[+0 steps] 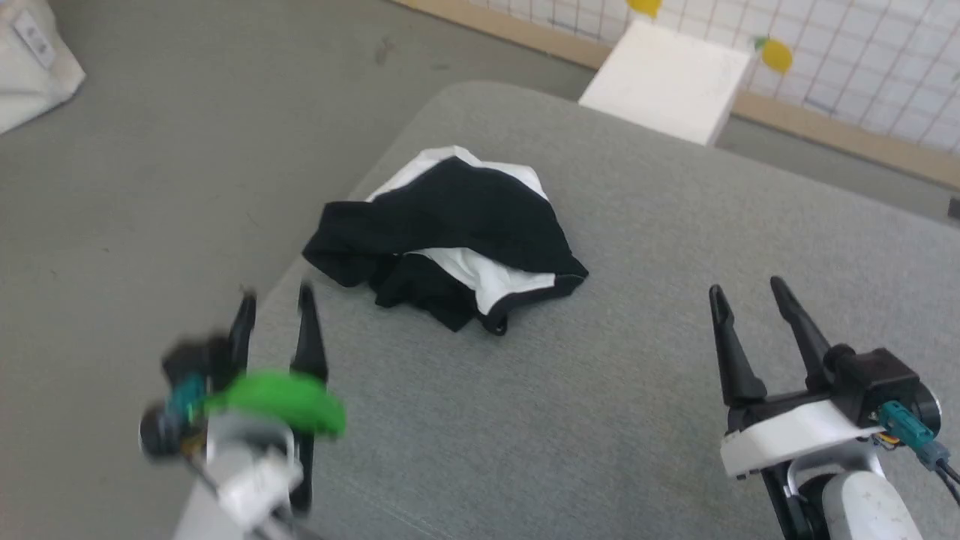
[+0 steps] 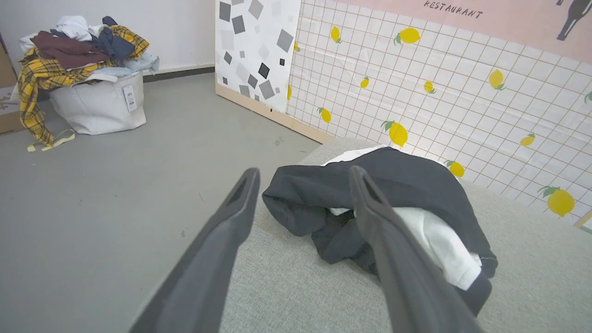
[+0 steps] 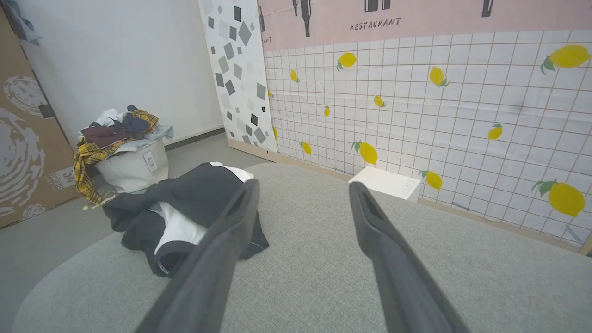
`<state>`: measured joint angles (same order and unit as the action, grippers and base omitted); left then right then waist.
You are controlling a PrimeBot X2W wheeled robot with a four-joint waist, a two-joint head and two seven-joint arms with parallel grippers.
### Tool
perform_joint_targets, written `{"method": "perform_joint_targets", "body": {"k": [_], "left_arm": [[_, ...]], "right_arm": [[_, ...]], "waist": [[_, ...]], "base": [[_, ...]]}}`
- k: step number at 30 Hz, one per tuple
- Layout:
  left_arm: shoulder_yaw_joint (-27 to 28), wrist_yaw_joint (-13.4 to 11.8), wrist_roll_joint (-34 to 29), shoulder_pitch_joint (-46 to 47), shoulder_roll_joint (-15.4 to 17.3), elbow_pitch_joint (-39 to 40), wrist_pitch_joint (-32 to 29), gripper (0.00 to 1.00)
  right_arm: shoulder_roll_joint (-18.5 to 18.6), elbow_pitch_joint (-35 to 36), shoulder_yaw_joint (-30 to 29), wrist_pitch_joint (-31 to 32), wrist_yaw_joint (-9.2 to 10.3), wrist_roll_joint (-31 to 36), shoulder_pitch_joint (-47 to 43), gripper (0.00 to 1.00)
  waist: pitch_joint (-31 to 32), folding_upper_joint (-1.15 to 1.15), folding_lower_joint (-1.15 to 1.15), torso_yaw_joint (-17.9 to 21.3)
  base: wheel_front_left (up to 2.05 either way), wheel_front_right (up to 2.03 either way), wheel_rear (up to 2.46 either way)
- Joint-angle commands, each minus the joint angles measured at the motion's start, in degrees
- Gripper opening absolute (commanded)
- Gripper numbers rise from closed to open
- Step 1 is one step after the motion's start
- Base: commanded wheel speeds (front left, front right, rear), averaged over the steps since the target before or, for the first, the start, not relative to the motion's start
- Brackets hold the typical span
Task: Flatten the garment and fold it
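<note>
While both pairs of jaws stand apart and empty, the left gripper (image 1: pixel 274 304) hovers at the table's (image 1: pixel 600 390) left edge and the right gripper (image 1: pixel 746 289) is well apart. The garment (image 1: pixel 450 225) lies bunched toward the far left corner. Flattening is not yet begun; the next move likely calls for the left gripper alone to reach onto the garment.
</note>
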<state>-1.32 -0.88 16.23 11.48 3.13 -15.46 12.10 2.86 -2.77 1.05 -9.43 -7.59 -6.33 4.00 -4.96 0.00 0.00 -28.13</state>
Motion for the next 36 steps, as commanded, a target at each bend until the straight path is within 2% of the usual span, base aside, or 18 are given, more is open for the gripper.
{"method": "perform_joint_targets", "body": {"k": [1,8,11,16,19,23,25,34,35,36], "left_arm": [[-0.19,1.10,0.73,4.10,0.27,-1.05,-1.01,1.00],[1.59,4.62,6.92,19.00,2.84,-8.16,-11.15,1.00],[2.99,6.35,12.34,24.61,3.62,-10.88,-17.42,1.00],[4.84,7.12,18.32,31.31,8.19,-14.98,-30.75,1.00],[6.91,6.00,22.68,33.92,9.70,-16.37,-39.43,1.00],[4.87,3.69,21.24,33.38,14.18,-16.28,-49.90,1.00],[3.96,2.87,19.95,32.04,15.68,-15.33,-51.99,1.00],[1.75,-1.61,18.92,23.36,16.80,-14.65,-61.86,1.00],[1.44,-1.74,19.14,22.51,16.85,-14.31,-63.42,0.40],[1.24,-1.71,19.12,21.97,17.08,-13.73,-64.09,0.00]], "right_arm": [[0.01,0.44,-0.10,0.26,0.10,0.70,1.19,1.00],[0.01,1.50,0.94,0.44,0.10,1.42,4.83,1.00],[0.01,1.43,0.99,-0.02,0.10,1.56,6.25,1.00],[0.01,1.02,1.18,-1.11,0.10,1.38,9.06,1.00],[0.01,0.40,1.12,-1.96,0.10,0.91,10.58,1.00],[0.01,-0.98,1.54,-3.13,0.10,-0.02,11.87,1.00],[0.01,-1.67,1.87,-3.67,0.10,-0.49,12.35,1.00],[0.01,-4.08,2.21,-5.06,0.10,-1.66,13.86,1.00],[0.01,-4.32,2.13,-5.14,0.10,-1.70,13.83,1.00],[0.01,-4.49,2.04,-5.20,0.10,-1.74,13.77,1.00]], "waist": [[-3.40,0.00,0.00,2.48],[-10.94,0.00,0.00,8.80],[-13.96,0.00,0.00,11.60],[-18.88,0.00,0.00,16.34],[-21.30,0.00,0.00,18.80],[-22.98,0.00,0.00,21.21],[-23.53,0.00,0.00,22.15],[-23.33,0.00,0.00,24.15],[-22.87,0.00,0.00,24.18],[-22.49,0.00,0.00,24.19]], "base": [[0.00,0.00,0.00],[0.00,0.00,0.00],[0.00,0.00,0.00],[0.00,0.00,0.00],[0.00,0.00,0.00],[0.00,0.00,0.00],[0.00,0.00,0.00],[0.00,0.00,0.00],[0.00,0.00,0.00],[0.00,0.00,0.00]]}}
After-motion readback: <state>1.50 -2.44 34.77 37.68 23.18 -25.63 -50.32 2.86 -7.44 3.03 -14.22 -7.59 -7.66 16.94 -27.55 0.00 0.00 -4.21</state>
